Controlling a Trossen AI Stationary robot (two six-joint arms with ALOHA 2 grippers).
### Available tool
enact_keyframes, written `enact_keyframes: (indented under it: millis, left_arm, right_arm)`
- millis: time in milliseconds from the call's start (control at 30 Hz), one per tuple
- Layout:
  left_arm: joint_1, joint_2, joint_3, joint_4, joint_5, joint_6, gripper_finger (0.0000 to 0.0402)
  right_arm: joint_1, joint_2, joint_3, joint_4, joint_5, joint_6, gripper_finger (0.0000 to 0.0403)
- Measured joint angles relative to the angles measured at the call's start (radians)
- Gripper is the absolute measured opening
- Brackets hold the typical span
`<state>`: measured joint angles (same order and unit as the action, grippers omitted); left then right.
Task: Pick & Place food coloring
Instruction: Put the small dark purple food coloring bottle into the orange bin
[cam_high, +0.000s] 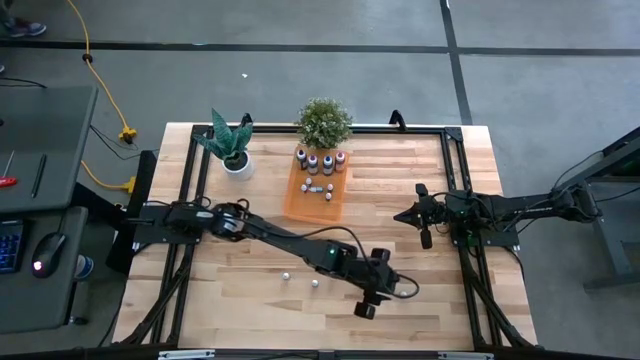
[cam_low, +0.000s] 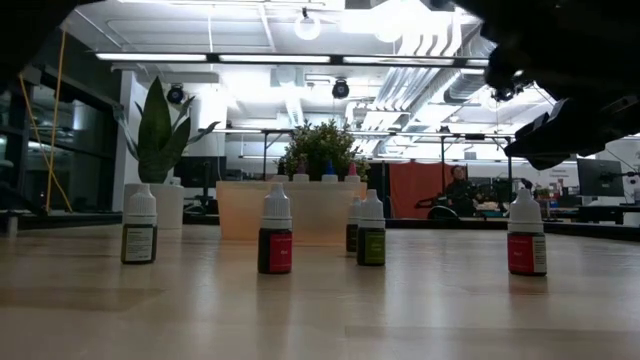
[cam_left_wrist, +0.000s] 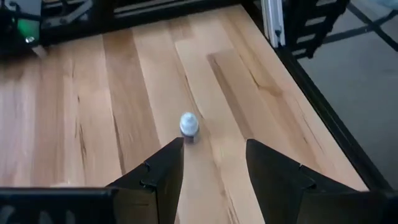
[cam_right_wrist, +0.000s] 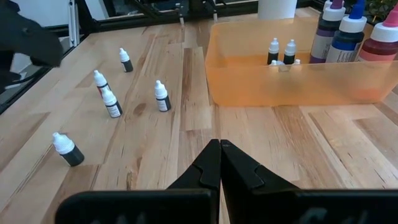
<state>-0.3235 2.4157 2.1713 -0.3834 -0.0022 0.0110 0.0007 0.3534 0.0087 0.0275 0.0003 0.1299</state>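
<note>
Left gripper (cam_left_wrist: 211, 165) open above small bottle (cam_left_wrist: 189, 124); right gripper (cam_right_wrist: 220, 163) closed, idle.

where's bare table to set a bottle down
Open wood lies between the orange tray and the right gripper, and along the left edge under the snake plant. It is crowded in front of the tray, where small bottles stand beside the left arm.

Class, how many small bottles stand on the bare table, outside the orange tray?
5 bottles on bare wood beside the tray: one farthest from the right gripper, a close pair, one nearer the tray, one apart from the rest. The left arm may hide more.
</note>
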Motion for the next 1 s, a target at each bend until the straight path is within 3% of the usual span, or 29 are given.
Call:
enact_keyframes:
  millis: [267, 500, 667, 1000]
  left_arm:
    - [0.016, 0.099, 0.087, 0.074, 0.014, 0.007, 0.0168]
    - [0.03, 0.137, 0.09, 0.18, -0.008, 0.009, 0.0168]
    - [0.036, 0.166, 0.09, 0.225, 0.037, 0.007, 0.0168]
    - [0.042, 0.216, 0.087, 0.247, 0.053, 0.01, 0.0168]
  right_arm:
    - [0.0, 0.0, 0.0, 0.0, 0.0, 0.0, 0.0]
    - [0.0, 0.0, 0.0, -0.001, 0.0, 0.0, 0.0]
    - [0.0, 0.0, 0.0, -0.001, 0.0, 0.0, 0.0]
    - [0.0, 0.0, 0.0, -0.001, 0.0, 0.0, 0.0]
